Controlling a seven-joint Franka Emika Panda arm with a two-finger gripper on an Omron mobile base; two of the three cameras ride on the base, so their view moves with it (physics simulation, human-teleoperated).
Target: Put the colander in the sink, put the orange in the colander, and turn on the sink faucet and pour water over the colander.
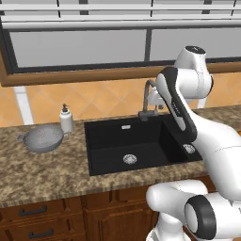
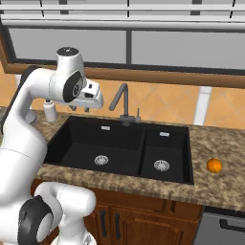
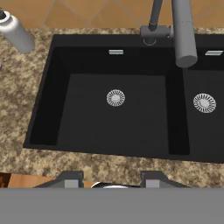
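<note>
The colander [image 1: 43, 138] sits upright on the granite tabletop [image 1: 42, 176] well to the left of the sink [image 1: 127, 141], just beside the white soap dispenser [image 1: 66, 118], and nothing of the task looks done yet: both basins are bare and no water runs from the sink faucet [image 2: 122, 103]. The orange [image 2: 214, 165] lies on the tabletop on the far side of the sink, well apart from the colander. The end effector [image 2: 80, 109] hangs high above the sink's larger basin, holding nothing; its fingertips [image 3: 70, 179] stand partly apart in the hand view, with a pale rounded shape between them too cut off to identify. The step in hand appears to be turning on the sink faucet, so the arm would do well to move toward the back of the sink, come down beside the faucet's handle and work it so the water runs. The tabletop is speckled brown stone over wooden cabinets with dark handles; behind the sink runs an orange tiled wall beneath a wide wood-framed window.
</note>
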